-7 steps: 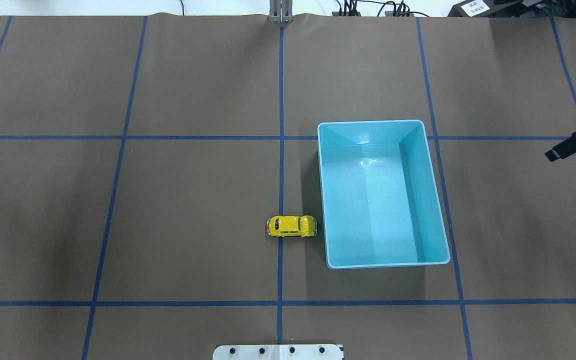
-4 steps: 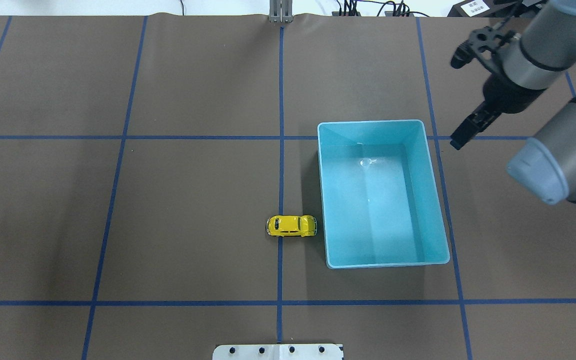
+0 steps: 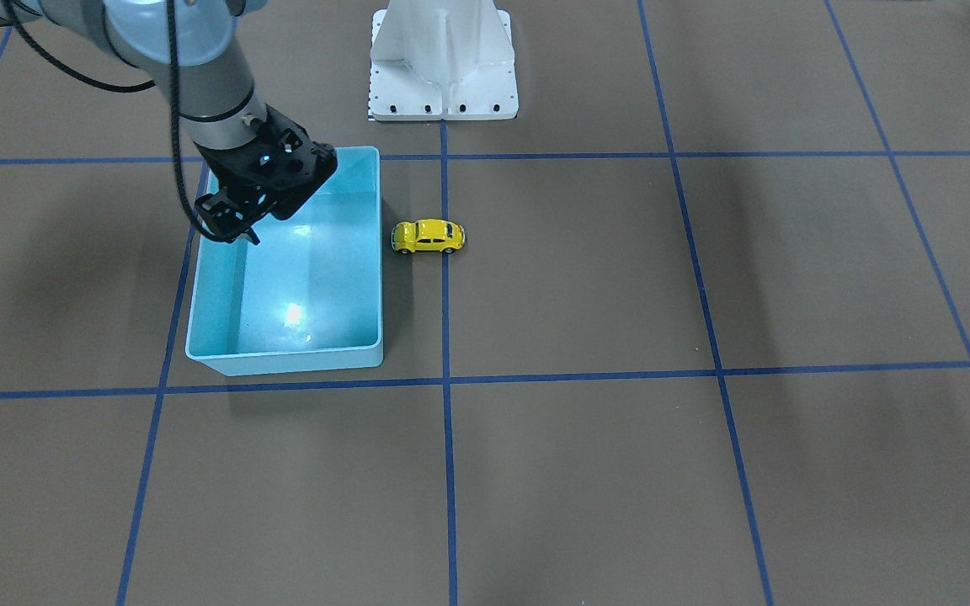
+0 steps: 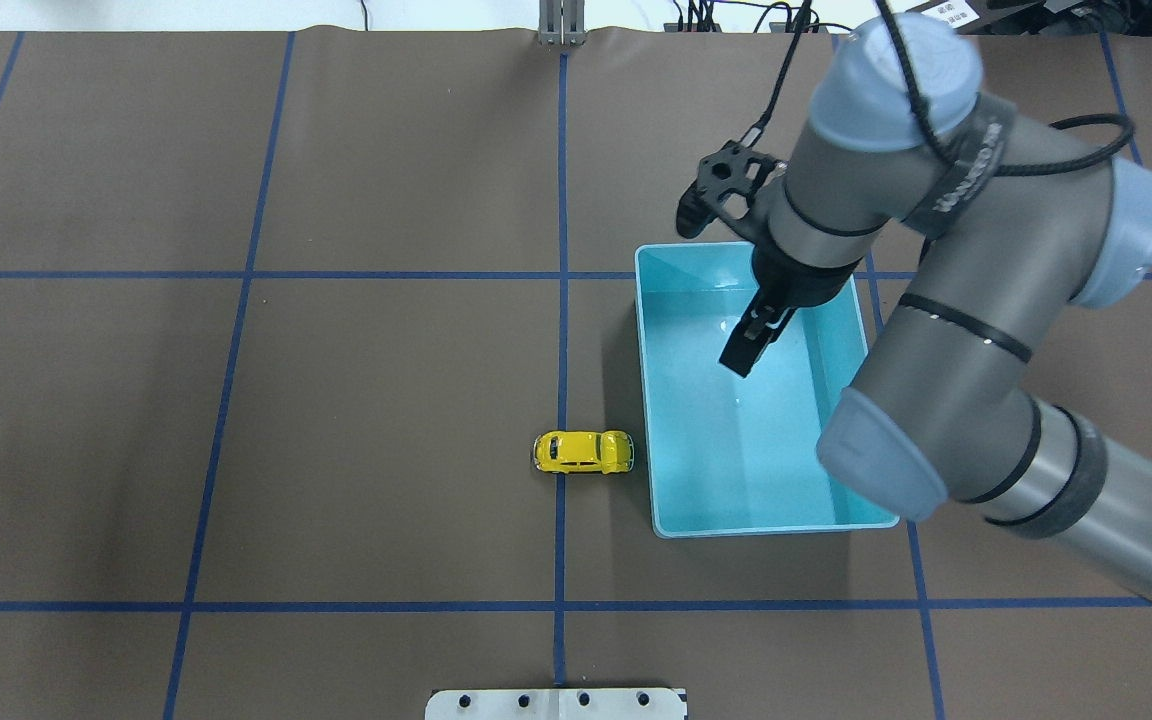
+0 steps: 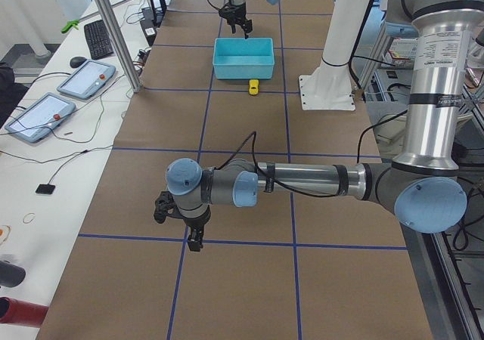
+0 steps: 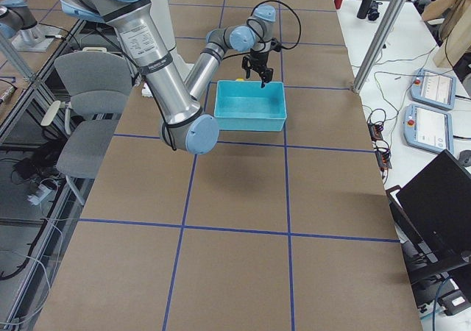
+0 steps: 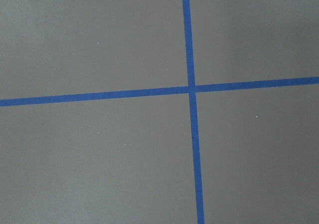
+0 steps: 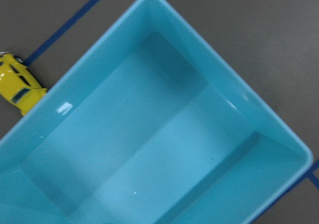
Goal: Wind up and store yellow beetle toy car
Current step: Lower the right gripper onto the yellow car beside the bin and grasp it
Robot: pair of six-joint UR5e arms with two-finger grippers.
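The right claw (image 4: 739, 352), fingers apart and empty, hung over the blue bin (image 4: 776, 531). From it the yellow car (image 4: 583, 452) lay leftward and nearer the robot, just outside the bin's left wall, long axis pointing at that wall. The left claw (image 5: 195, 242) was much farther off; whether it was apart or together I cannot tell.

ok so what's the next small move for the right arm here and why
Probably slide the right gripper sideways, off the light blue bin and above the yellow beetle toy car. The gripper hangs over the empty bin, while the car sits on the table just outside the bin's wall.
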